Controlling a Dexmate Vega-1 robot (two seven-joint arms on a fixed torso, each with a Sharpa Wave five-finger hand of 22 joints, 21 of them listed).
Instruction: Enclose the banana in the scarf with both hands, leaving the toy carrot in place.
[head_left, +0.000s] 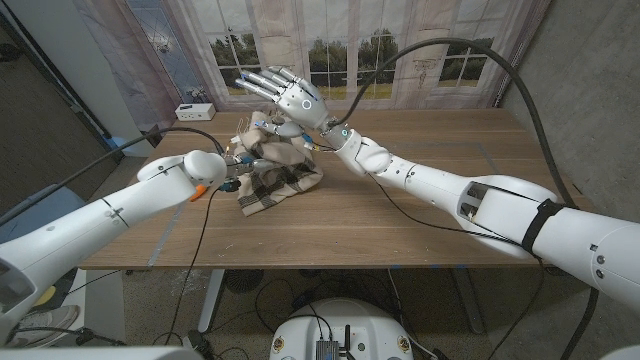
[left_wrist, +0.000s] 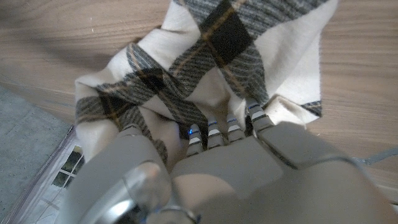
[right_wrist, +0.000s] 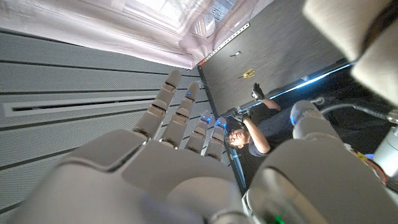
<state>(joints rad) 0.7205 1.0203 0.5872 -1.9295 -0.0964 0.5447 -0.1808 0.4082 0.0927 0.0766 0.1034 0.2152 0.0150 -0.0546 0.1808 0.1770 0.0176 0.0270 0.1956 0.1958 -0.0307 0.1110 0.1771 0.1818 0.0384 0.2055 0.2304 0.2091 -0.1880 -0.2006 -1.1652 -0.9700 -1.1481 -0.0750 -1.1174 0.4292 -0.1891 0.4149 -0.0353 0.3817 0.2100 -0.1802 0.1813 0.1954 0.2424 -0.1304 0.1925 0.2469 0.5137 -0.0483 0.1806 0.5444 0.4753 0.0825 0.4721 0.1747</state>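
Left hand (head_left: 232, 172) low at the near edge of the scarf (head_left: 275, 170), fingers (left_wrist: 211, 134) pointing down into the plaid cloth and pressing a fold of it. In the left wrist view, fingertips sunk into the cream and grey folds, cloth bunched up just beyond them on the wooden surface (left_wrist: 360, 74); cannot tell whether a fold is truly pinched or only pressed. Right hand (head_left: 285, 92) lifted above the far side of the scarf, fingers (right_wrist: 171, 102) straight and spread apart, holding nothing, pointing up toward the window curtain. From the right wrist view, the same straight, parted fingers against a slatted ceiling, with a person (right_wrist: 249, 134) seen beyond them.

Scarf heaped in a loose mound between the two hands in the head view, its near corner trailing toward the table's front edge. Banana hidden; cannot tell where inside the bundle. A small orange shape (head_left: 201, 190), likely the toy carrot, just beside the left wrist, on the side away from the scarf. A white box (head_left: 193, 111) well beyond the left fingers at the far edge of the surface.
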